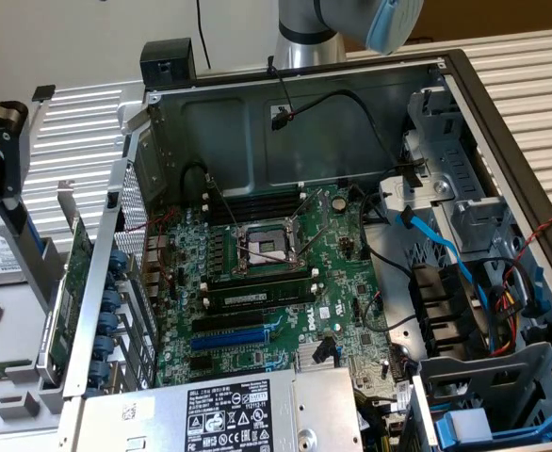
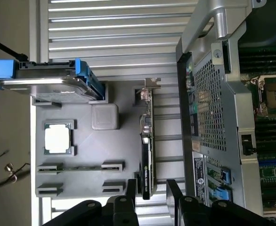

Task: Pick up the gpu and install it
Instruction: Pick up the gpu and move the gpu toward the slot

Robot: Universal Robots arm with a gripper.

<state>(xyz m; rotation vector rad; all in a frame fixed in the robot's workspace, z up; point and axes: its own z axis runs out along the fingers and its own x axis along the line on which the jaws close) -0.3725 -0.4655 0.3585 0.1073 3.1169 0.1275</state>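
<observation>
Out on the side away from the computer, a drive in blue rails [image 2: 44,80] and a square silver chip [image 2: 58,139] sit in the grey tray [image 2: 88,153], both well off from the claw [image 2: 151,190]. Now the card [image 2: 146,141] — it stands on edge in that tray, still well below the claw's fingers. They stand apart, both still high above the card, nothing clamped. So this looks like the pickup step, the install not yet begun. Past the card lie the open case [image 2: 213,108] and its green board [image 2: 274,155]. A good pinch, I'd say, calls for centring on that thin edge and squeezing square — a skewed bite could tip it.
</observation>
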